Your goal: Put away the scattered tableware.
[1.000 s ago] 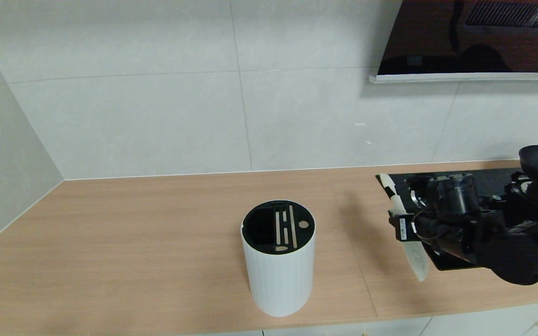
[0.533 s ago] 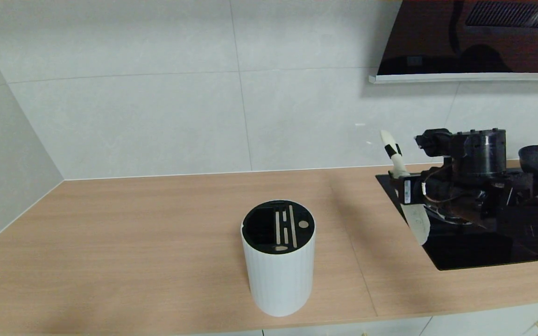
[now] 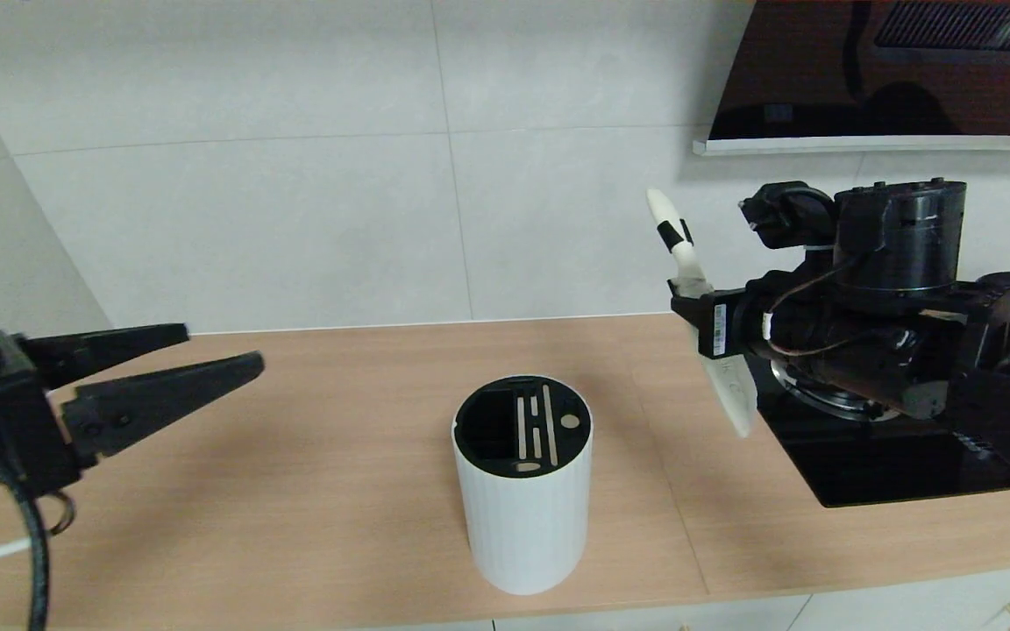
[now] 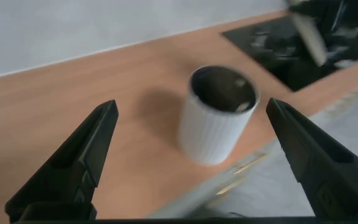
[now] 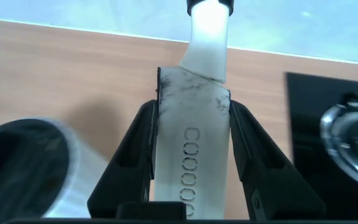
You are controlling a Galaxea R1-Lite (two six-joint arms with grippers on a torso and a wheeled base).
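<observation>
The white knife (image 3: 730,394) is in the air to the right of the holder (image 3: 524,499), higher than its top and well apart from it. The knife stands steeply, handle up and leaning toward the holder's side, blade pointing down. The right gripper (image 3: 703,317) pinches it where the handle meets the blade. In the right wrist view the two fingers of that gripper (image 5: 193,109) press flat against both sides of the knife (image 5: 191,155), and the holder (image 5: 23,168) shows off to one side below.

The holder is a white ribbed cylinder with a black top. The top has narrow slots, a larger half-round opening and a small round hole, and nothing stands in it. It sits upright on the wooden counter (image 3: 321,456), near the front edge.

The left gripper (image 3: 223,346) hangs to the left of the holder, well apart from it. Its fingers are spread wide with nothing between them. In the left wrist view the holder (image 4: 213,130) lies beyond that gripper (image 4: 190,107), and a blurred pale strip past the holder is probably the knife (image 4: 309,34).

A black cooktop (image 3: 891,464) is set into the counter to the right of the holder, with a dark hood (image 3: 891,70) on the tiled wall above it.
</observation>
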